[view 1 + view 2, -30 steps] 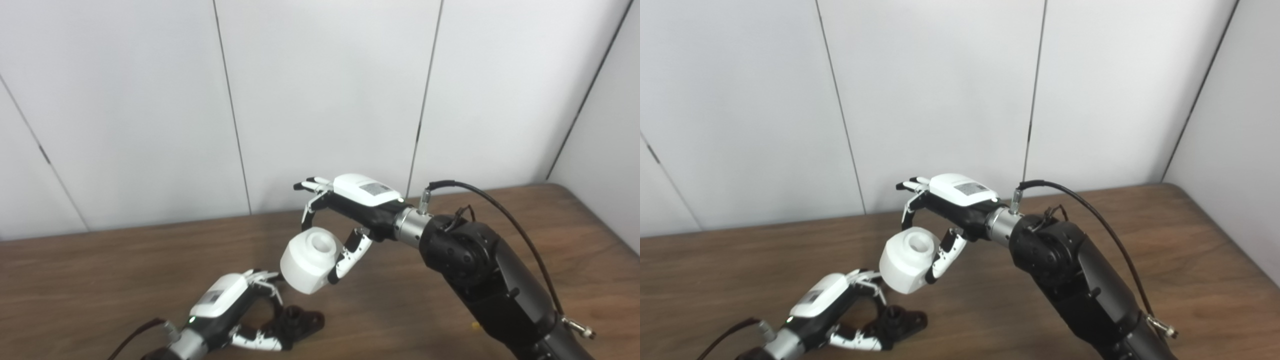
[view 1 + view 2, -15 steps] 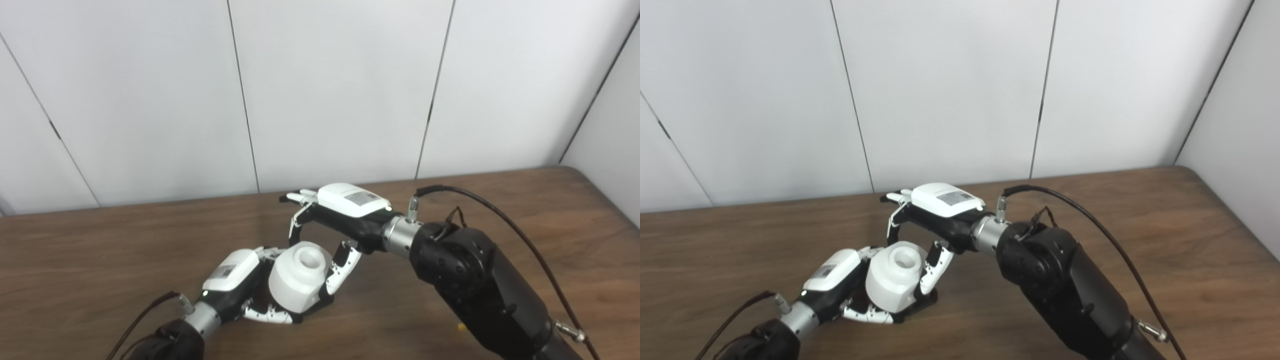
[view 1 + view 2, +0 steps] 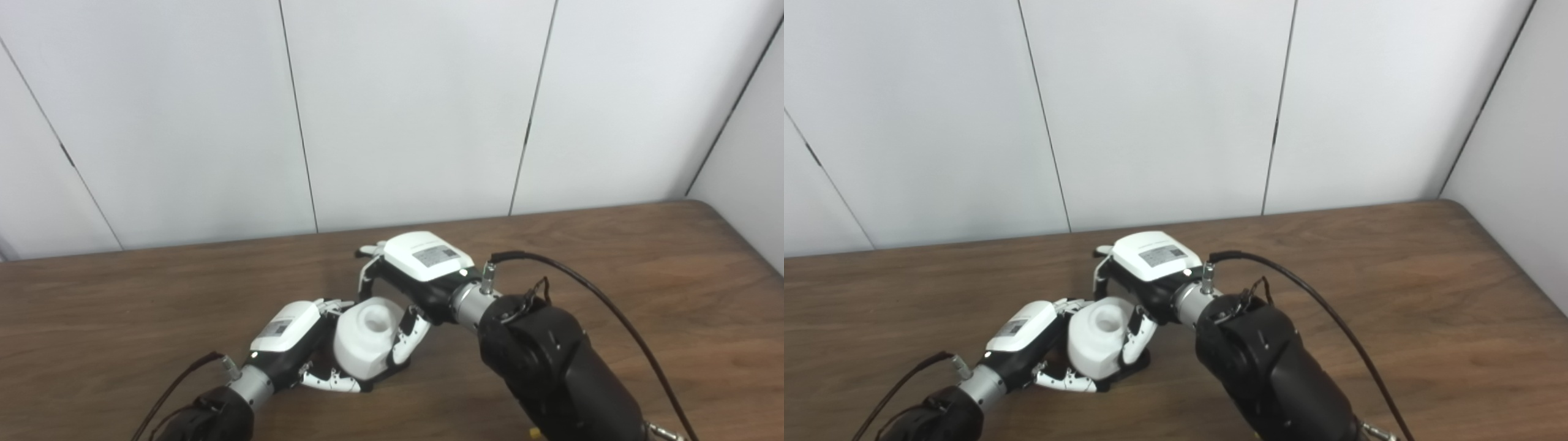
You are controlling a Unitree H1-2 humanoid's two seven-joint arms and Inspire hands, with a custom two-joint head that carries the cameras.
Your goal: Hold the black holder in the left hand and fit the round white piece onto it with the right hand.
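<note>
A: Well, the white piece (image 3: pixel 365 343) is low on the table (image 3: pixel 612 257), right over where the holder (image 3: pixel 1133 365) sits. The right hand (image 3: pixel 411 285) is clamped on it, thumb on the near side and fingers over the far rim.

B: And the holder itself?

A: Mostly hidden. Only a dark sliver shows under the piece's right edge in the right eye view. The left hand (image 3: pixel 298 340) is curled in tight against the piece's left side, fingers wrapped underneath. I'd say it grips the holder, but the piece covers the contact, so that's a judgement.

B: Is it seated, then?

A: Can't tell. The piece looks slightly tilted, its hollow top facing up and a little toward the camera. It may be resting on the peg rather than down over it.

B: So how to finish it well?

A: Level the piece first, so its bore lines up with the peg. Then press straight down, gently. The left hand should brace the holder flat against the table so it doesn't skid or tip. If it binds, a small wiggle beats more force. Only let the right hand's grip go once the piece sits square.
</note>
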